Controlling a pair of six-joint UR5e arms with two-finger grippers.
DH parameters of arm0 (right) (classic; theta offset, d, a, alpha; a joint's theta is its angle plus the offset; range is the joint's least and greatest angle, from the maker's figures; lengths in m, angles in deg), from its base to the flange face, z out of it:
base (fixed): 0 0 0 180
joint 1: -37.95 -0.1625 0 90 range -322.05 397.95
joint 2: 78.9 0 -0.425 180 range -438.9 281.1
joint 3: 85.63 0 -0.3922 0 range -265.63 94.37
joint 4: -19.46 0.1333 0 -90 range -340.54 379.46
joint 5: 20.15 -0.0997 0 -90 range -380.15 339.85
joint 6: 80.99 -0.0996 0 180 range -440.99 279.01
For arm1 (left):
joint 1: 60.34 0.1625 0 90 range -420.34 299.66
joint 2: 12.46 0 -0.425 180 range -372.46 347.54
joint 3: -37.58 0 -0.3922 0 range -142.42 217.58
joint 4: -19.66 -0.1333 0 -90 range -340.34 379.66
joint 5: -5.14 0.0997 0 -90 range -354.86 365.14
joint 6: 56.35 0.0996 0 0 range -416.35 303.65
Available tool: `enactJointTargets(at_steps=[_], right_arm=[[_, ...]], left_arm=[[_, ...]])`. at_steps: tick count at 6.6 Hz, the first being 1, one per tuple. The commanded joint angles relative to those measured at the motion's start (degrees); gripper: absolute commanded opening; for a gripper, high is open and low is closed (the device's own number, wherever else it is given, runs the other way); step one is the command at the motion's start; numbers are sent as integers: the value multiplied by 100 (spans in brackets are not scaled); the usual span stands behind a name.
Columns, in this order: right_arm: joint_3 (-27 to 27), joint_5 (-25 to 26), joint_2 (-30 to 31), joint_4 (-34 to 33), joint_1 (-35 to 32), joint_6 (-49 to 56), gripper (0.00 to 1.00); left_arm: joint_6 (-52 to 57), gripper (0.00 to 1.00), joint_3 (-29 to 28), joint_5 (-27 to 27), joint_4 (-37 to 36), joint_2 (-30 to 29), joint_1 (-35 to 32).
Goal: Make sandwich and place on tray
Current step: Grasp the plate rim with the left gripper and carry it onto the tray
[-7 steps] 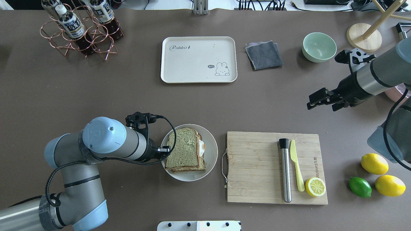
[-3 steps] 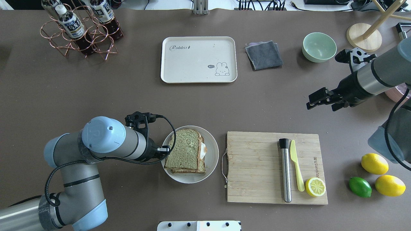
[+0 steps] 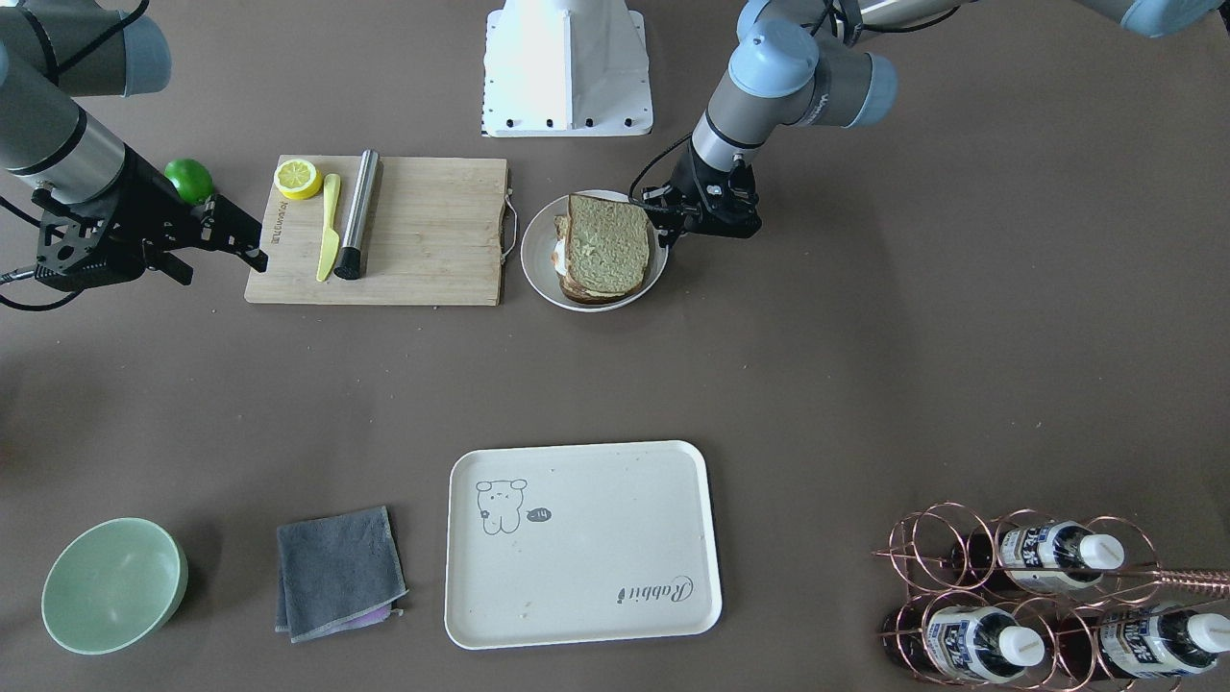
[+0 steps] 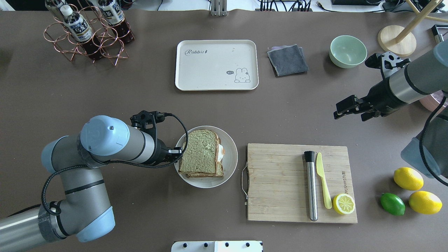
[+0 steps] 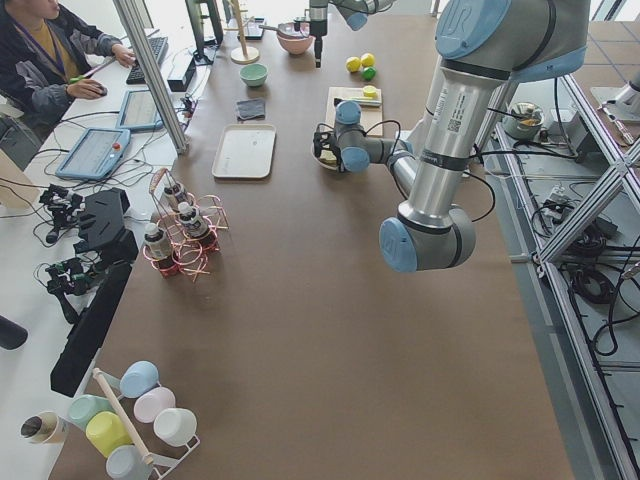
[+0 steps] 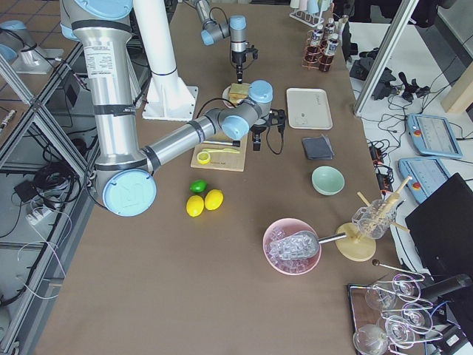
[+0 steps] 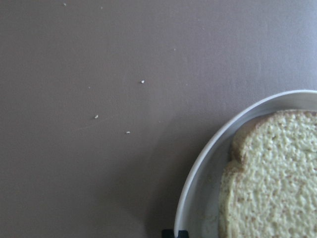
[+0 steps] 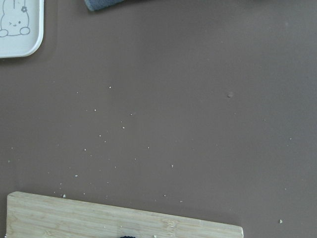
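Observation:
The sandwich (image 4: 202,152), two bread slices with a white egg edge (image 4: 220,154) showing at its right side, lies on a round white plate (image 4: 231,164). My left gripper (image 4: 177,154) is shut on the plate's left rim. In the front-facing view the gripper (image 3: 663,227) holds the plate (image 3: 538,267) under the sandwich (image 3: 605,245). The left wrist view shows the plate rim (image 7: 198,173) and bread (image 7: 272,173). The cream tray (image 4: 217,52) lies empty at the far middle in the top view, at the near middle in the front-facing view (image 3: 615,500). My right gripper (image 4: 337,112) hovers open and empty at the right.
A wooden cutting board (image 4: 276,182) with a steel tube (image 4: 310,189), yellow knife (image 4: 323,185) and lemon half (image 4: 344,203) lies right of the plate. A grey cloth (image 4: 287,60), green bowl (image 4: 348,51), bottle rack (image 4: 87,31) and loose lemons and a lime (image 4: 392,203) stand around.
The left arm has moved the plate with the sandwich a short way away from the robot, toward the tray. The right arm has stayed almost still.

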Motion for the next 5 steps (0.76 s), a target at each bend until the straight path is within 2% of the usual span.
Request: enactJointTargets(at_steps=[1, 2, 3, 5], right_arm=[[-9, 0, 10, -2, 3, -1, 100], [-9, 9, 2, -2, 29, -1, 100], [-26, 9, -25, -2, 55, -1, 100], [-35, 9, -25, -2, -23, 34, 100]], left_arm=[[-85, 0, -47, -598, -33, -125, -539], [-41, 0, -187, -750, -50, -195, -855], [168, 0, -858, -1151, -77, -726, -1241], [695, 0, -2159, -1496, -68, -1668, -1918]])
